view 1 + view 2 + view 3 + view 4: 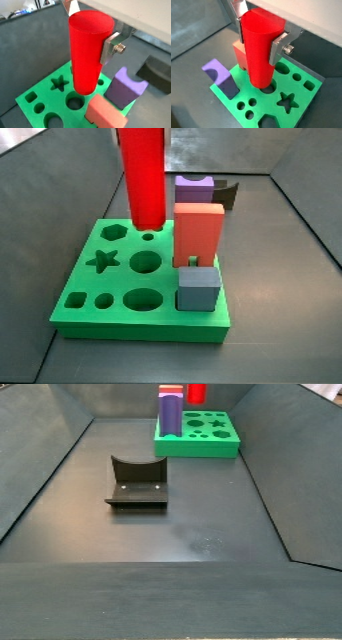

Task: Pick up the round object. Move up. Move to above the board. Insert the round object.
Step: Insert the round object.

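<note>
Peg held upright over the board.
The gripper (261,37) has its silver fingers (280,47) clamped on the round object (260,50), whose lower end hangs in the air above the board (308,95), beside the red-orange block (201,233) and purple piece (125,88).

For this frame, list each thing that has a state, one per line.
tool: shut on the round object, above the board.
round object: upright, held, lower end in the air above the board.
board: flat, several holes open.
red-orange block: standing in the board.
purple block: standing in the board.
fixture: unoccupied.
</note>
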